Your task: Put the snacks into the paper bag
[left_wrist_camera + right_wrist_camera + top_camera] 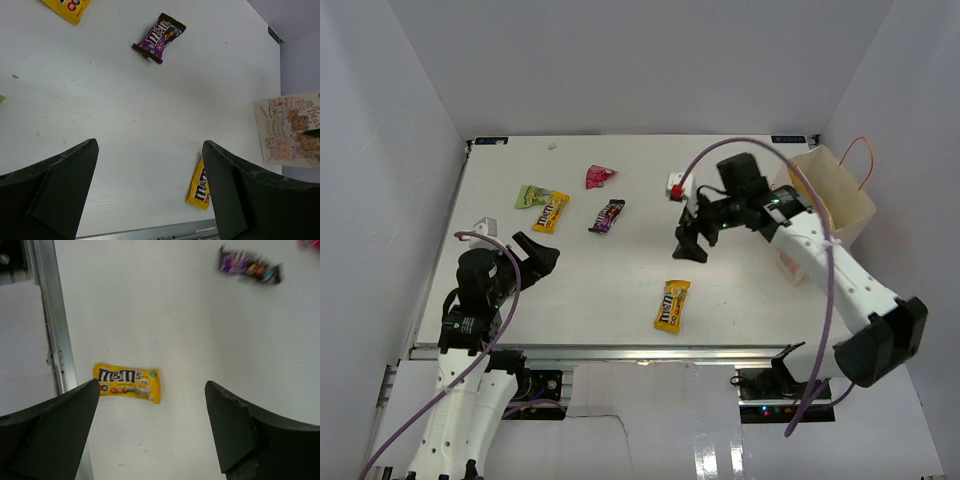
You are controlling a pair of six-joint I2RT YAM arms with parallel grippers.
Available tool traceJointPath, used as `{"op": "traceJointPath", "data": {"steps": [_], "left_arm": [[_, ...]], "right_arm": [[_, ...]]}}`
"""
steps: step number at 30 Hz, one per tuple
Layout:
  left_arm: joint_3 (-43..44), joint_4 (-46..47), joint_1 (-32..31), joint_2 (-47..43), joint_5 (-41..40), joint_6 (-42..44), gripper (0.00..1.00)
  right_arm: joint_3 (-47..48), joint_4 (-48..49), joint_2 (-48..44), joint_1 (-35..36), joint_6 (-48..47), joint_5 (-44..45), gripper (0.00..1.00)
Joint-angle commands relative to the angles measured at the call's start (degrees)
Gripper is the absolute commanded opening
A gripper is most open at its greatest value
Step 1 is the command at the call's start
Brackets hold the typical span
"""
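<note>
Yellow candy pack (pixel 671 305) lay flat on table (pixel 620 270) nr front edge, long axis near-to-far, paper bag (pixel 840 195) at far right; right gripper (pixel 691 250) & left gripper (pixel 532 256) both spread wide, empty.

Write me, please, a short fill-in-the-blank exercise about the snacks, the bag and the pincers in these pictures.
The left pincer and the right pincer both stand ____.
The paper bag stands at the table's ____ edge.
Next to the light green packet lies a ____ candy pack.
Missing words: open; right; yellow.
</note>
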Motion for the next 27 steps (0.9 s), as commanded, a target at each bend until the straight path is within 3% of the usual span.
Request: {"op": "traceJointPath", "data": {"steps": [1,6,10,18,27], "left_arm": [[0.99,-1.91,-0.01,2.03,0.90,-5.82,0.95],[1.08,-4.91,-0.01,2.91,-1.74,-10.65,0.92],[0.20,-5.08,0.07,2.65,-2.09,-11.01,0.92],[-0.06,-5.70,-0.01,2.47,-2.01,-10.84,0.92],[-0.59,-6.40,-0.01,0.63,-1.83,-11.98,0.92]], "right_arm": [[-9.69,-1.58,3.95,4.05,11.13,13.17,0.89],[-24.12,14.93,-1.23,8.97,34.86,32.40,0.99],[-28.09,18.90,1.31,9.07,47.86,30.16,0.91],[-23.18,19.18,15.18,9.16,56.33,22.85,0.90],[-24.58,19.00,16.61,14.69,56.42,31.90,0.95]]}}
